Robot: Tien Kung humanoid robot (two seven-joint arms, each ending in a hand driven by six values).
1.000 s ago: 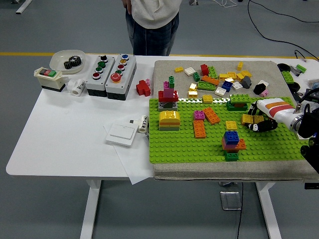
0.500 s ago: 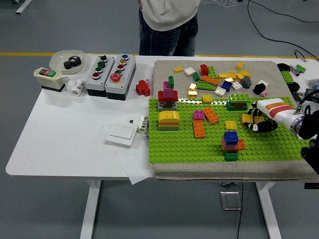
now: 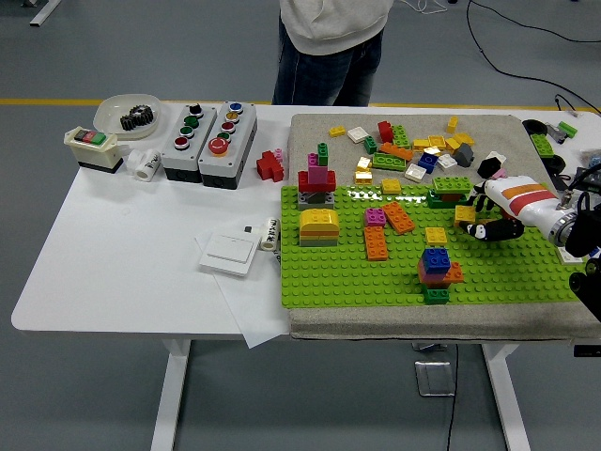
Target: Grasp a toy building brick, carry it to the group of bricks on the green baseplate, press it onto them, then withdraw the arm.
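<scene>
Op 1: Robot hand (image 3: 490, 218), the right one, sits w/ fingers curled round a yellow brick (image 3: 466, 215) at the green baseplate (image 3: 329, 272) far-right area. Grip looks shallow.

Op 2: Should lift straight up, then head for the blue-topped stack (image 3: 437, 270). Open studs between; bench edge nr the wrist.

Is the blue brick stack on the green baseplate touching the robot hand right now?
No, the blue brick stack stands apart from the right robot hand.
</scene>
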